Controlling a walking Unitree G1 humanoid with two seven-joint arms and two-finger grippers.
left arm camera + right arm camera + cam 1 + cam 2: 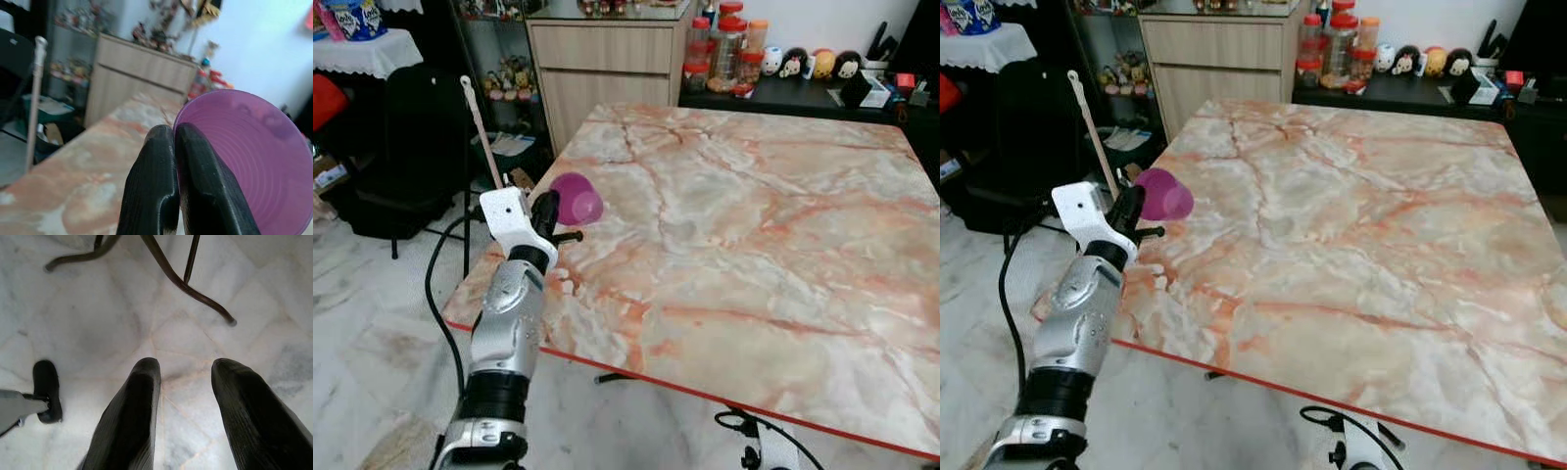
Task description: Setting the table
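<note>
Marble table (754,245), left end effector (176,147) pinching purple cup (244,161) rim

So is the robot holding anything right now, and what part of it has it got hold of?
Yes. The left gripper pinches a purple cup by its rim, one finger inside the mouth and one outside. The right gripper hangs open over the floor, holding nothing.

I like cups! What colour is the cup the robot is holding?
Purple. The cup shows best in the left wrist view, pinched by the left gripper.
</note>
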